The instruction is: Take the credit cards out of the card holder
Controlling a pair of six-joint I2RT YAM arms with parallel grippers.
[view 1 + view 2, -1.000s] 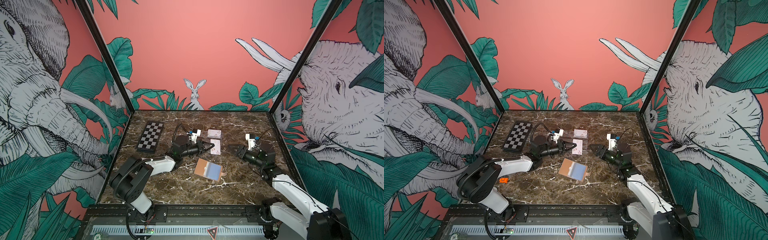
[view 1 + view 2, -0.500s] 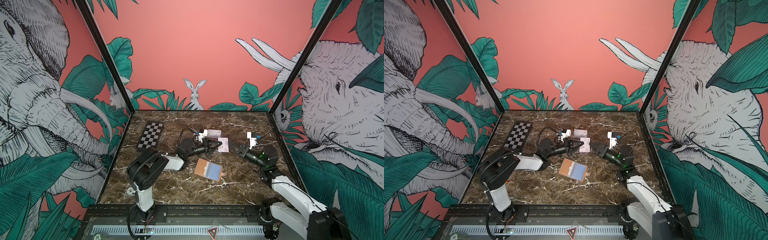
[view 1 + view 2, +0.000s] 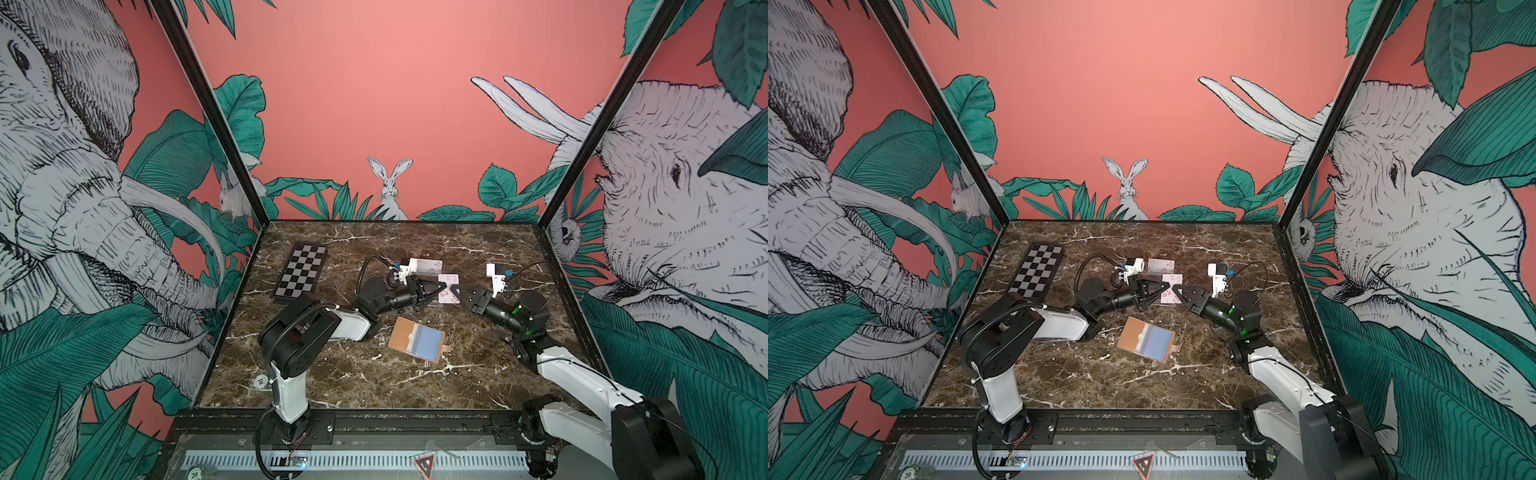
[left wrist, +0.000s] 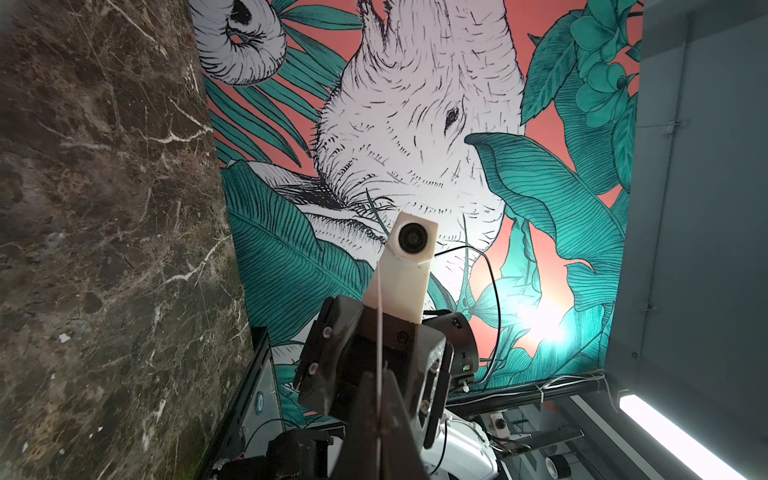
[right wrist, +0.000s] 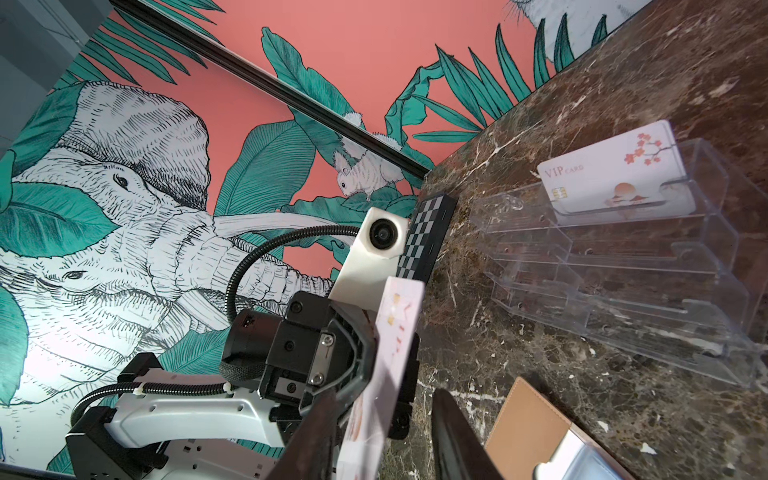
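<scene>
Legible lettering found at one place only: "VIP CARD", in small reddish print, on the face of the white card (image 5: 615,174). This card stands in a tier of the clear rack (image 5: 648,266), toward the table's far edge and about midway along it.

A second white card (image 5: 397,332), seen edge-on above the table's middle, carries small red and gold marks, none legible.

The number "20" appears on a round dark disc (image 3: 194,473) below the table's front left corner, in both top views.

A red-and-black triangular sign (image 3: 424,464) sits on the front rail, its symbol illegible.
</scene>
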